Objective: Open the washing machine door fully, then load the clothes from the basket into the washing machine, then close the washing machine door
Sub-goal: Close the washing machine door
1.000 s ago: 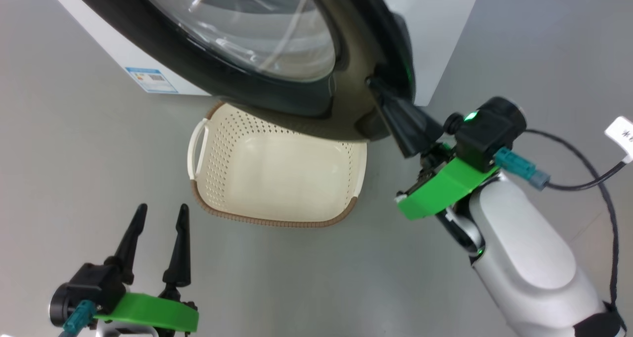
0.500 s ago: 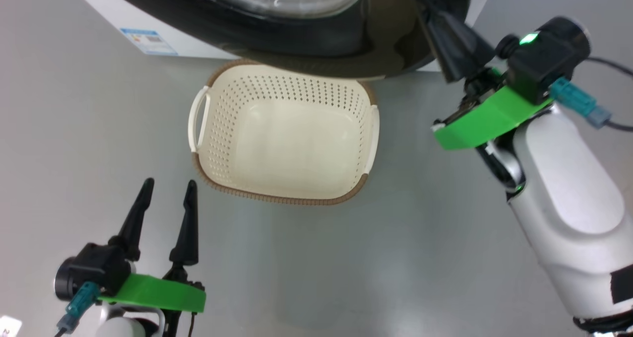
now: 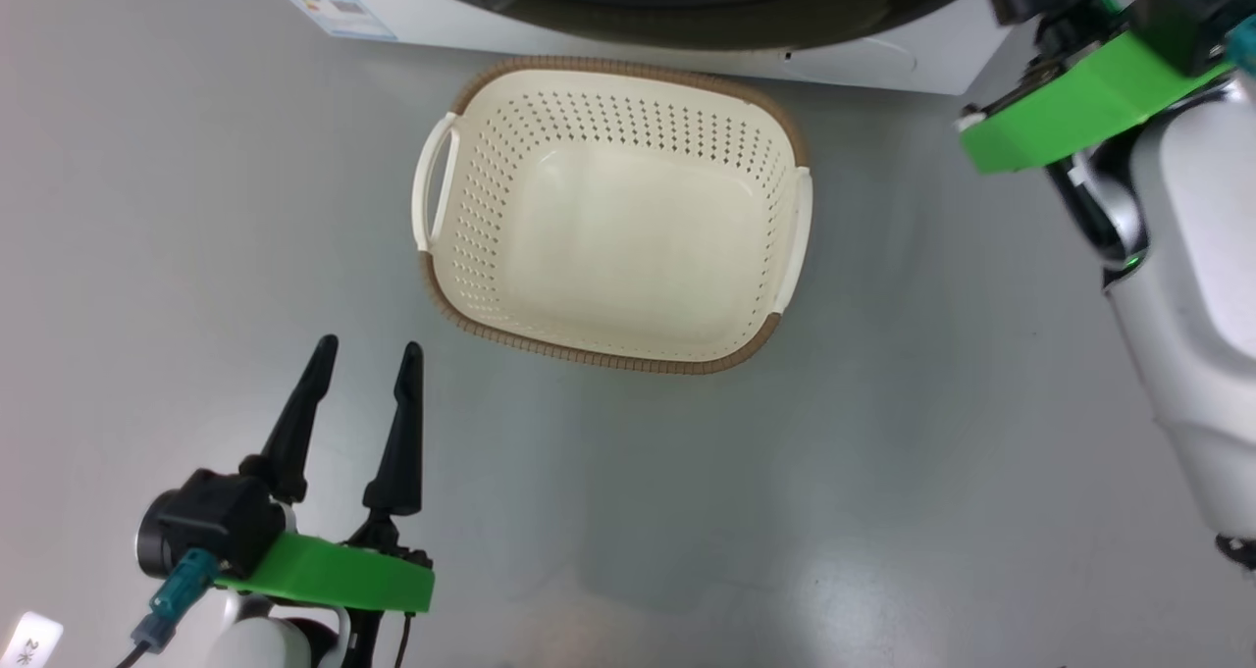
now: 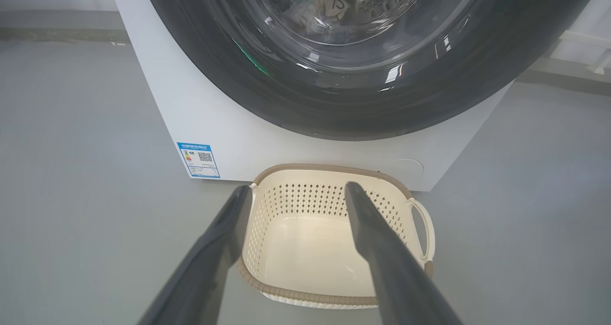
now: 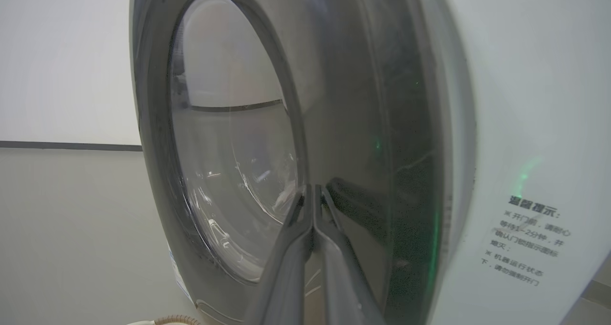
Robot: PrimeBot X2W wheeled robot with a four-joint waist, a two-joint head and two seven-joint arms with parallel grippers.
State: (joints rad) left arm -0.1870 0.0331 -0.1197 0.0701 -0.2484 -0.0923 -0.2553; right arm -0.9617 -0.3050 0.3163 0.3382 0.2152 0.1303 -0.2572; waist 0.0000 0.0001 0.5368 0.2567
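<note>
The cream basket (image 3: 589, 352) stands on the floor in front of the white washing machine (image 3: 863, 60), with nothing in it. The black-rimmed washing machine door (image 4: 334, 110) is nearly closed but still slightly ajar. Pale clothes (image 4: 324, 15) show dimly behind its glass. In the right wrist view my right gripper (image 5: 312, 191) is shut and holds nothing, its tips resting on the door's black rim (image 5: 353, 139). My left gripper (image 3: 370, 344) is open and holds nothing, low and short of the basket's (image 4: 329, 168) near left corner.
A blue label sticker (image 4: 199, 159) sits low on the machine's front left. Grey floor (image 3: 196, 207) surrounds the basket. My right forearm (image 3: 1197, 285) stands along the right edge of the head view, beside the machine's corner.
The head view has shifted, so the basket now shows whole. The right gripper has moved with the door's rim toward the machine, and the door no longer hangs over the basket. The left gripper stays open.
</note>
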